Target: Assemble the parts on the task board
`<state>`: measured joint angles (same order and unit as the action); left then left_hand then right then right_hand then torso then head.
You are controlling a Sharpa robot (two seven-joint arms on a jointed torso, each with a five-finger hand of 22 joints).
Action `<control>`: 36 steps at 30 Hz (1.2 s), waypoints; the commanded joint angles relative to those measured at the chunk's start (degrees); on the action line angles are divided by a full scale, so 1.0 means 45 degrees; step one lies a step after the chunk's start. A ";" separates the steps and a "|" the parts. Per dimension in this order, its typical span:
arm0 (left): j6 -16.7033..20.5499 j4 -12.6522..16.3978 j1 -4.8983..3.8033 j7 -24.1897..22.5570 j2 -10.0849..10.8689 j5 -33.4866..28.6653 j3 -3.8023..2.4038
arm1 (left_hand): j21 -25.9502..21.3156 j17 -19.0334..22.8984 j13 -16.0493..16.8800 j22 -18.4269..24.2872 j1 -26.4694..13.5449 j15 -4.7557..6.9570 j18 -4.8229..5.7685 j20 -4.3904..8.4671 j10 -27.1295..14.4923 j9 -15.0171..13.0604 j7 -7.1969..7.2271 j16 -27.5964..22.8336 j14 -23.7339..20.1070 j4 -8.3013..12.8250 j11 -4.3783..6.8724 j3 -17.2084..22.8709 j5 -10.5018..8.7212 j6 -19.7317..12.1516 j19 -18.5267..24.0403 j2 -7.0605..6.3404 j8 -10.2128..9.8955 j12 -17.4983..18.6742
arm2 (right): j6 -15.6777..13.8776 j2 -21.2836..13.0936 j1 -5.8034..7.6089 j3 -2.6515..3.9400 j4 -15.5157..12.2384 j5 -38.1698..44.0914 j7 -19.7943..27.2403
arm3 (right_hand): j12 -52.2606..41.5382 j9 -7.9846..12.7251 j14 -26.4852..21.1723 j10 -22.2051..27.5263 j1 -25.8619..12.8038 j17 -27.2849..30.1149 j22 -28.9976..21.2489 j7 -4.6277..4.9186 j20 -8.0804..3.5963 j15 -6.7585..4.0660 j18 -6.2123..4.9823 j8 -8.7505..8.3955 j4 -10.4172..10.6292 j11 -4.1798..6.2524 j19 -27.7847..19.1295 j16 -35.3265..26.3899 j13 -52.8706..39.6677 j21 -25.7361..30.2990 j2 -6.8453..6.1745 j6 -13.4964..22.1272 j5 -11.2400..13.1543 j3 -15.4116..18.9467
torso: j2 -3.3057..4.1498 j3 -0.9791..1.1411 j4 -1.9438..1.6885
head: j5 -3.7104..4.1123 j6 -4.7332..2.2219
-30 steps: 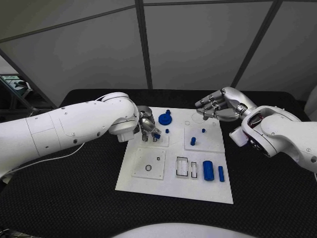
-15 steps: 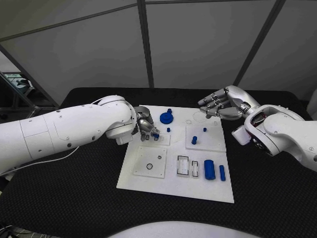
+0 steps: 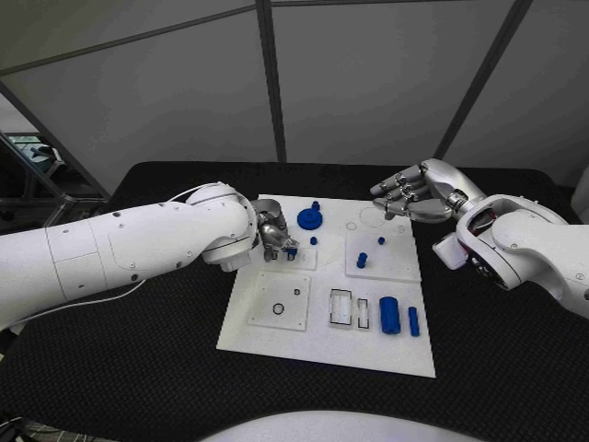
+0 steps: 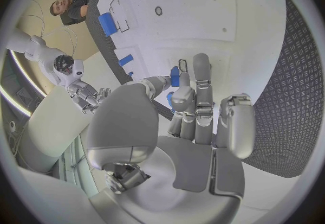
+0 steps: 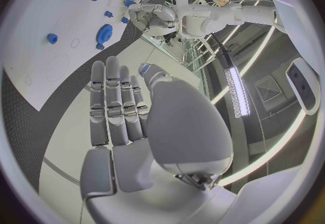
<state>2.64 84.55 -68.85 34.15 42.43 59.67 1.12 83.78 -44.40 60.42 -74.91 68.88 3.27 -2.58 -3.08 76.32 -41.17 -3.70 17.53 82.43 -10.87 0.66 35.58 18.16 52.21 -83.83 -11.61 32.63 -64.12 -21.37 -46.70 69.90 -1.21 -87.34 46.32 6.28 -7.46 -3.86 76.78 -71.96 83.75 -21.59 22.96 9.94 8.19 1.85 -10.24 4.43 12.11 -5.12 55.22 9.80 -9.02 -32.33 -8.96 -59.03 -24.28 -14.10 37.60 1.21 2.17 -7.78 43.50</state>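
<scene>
The white task board (image 3: 324,346) lies mid-table. On it are a blue gear (image 3: 306,219), short blue pegs (image 3: 360,261), a blue cylinder (image 3: 387,317) and a blue bar (image 3: 411,321). My left hand (image 3: 273,241) is low over the board's far left square. It pinches a small blue part (image 4: 175,76) between thumb and finger, close to the board surface (image 4: 223,7). My right hand (image 3: 414,197) hovers above the board's far right corner with its fingers drawn together. A bit of blue (image 5: 144,67) shows at its thumb tip, but the hand is empty.
Two rectangular frames (image 3: 339,308) and a small ring (image 3: 277,308) sit on the board's near half. Black matting (image 3: 135,368) surrounds the board. The left forearm (image 3: 122,249) lies over the table's left side.
My right hand has drifted slightly right, away from the board's round recess. The left hand stays at the same square with its part.
</scene>
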 commanded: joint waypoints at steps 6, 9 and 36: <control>-0.0451 -0.0015 -0.0003 0.0223 -0.0080 0.0879 0.0003 | -0.0025 -0.0014 -0.0027 -0.0911 -0.0092 0.0034 0.0016 0.0053 0.0094 -0.0020 0.0028 -0.0042 0.0070 0.2050 0.0007 0.1965 0.0059 0.0046 -0.0132 0.0066 0.0050 0.0001 | -0.0006 0.0032 0.0021 0.0009 0.0005 -0.0048 0.0129 | 0.0059 0.0002 0.0020 -0.0003 -0.0139 0.0015 -0.0012 0.0033 0.0050 0.0062 -0.0015 -0.0043 0.0066 -0.0096 -0.0008 -0.0034 0.0012 0.0073 0.0032 0.0040 -0.0078 -0.0010 | 0.0009 -0.0006 -0.0007 | 0.0006 0.0033; -0.0601 -0.0028 -0.0002 0.0331 -0.0098 0.1044 0.0004 | -0.0029 -0.0015 -0.0035 -0.0905 -0.0103 0.0036 0.0014 0.0056 0.0094 -0.0031 0.0027 -0.0045 0.0070 0.2077 0.0008 0.1981 0.0088 0.0053 -0.0129 0.0059 0.0059 0.0009 | -0.0002 0.0042 0.0021 0.0009 0.0009 -0.0048 0.0131 | 0.0059 0.0002 0.0020 -0.0003 -0.0139 0.0015 -0.0012 0.0033 0.0050 0.0062 -0.0015 -0.0043 0.0066 -0.0096 -0.0008 -0.0034 0.0012 0.0073 0.0032 0.0040 -0.0078 -0.0010 | 0.0003 -0.0002 -0.0008 | -0.0009 0.0043; -0.1252 0.0080 0.0005 0.0570 -0.0113 0.1647 0.0005 | -0.0022 -0.0022 -0.0144 -0.0925 -0.0173 0.0042 0.0018 0.0064 0.0068 -0.0092 0.0034 -0.0059 0.0070 0.2185 0.0015 0.2047 0.0224 0.0085 -0.0140 0.0008 0.0107 0.0107 | 0.0057 0.0067 0.0020 0.0008 0.0026 -0.0048 0.0134 | 0.0059 0.0002 0.0020 -0.0003 -0.0139 0.0015 -0.0012 0.0033 0.0050 0.0062 -0.0015 -0.0043 0.0066 -0.0096 -0.0008 -0.0034 0.0012 0.0073 0.0032 0.0040 -0.0078 -0.0010 | -0.0005 -0.0006 -0.0001 | -0.0038 0.0101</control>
<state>-1.68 84.84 -68.90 35.92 41.85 66.37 1.05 83.78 -44.44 59.80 -74.91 67.90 3.27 -2.58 -3.08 76.52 -41.49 -3.79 17.53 82.42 -9.53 0.69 36.62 18.90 52.31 -83.83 -12.13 32.89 -63.84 -21.33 -46.45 69.90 -1.21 -87.19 46.28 6.36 -7.46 -3.86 76.77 -71.96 83.76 -21.60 22.97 9.94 8.19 1.85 -10.25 4.43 12.11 -5.12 55.22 9.80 -9.04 -32.33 -8.96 -59.03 -24.28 -14.10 37.58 1.20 2.15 -7.98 43.98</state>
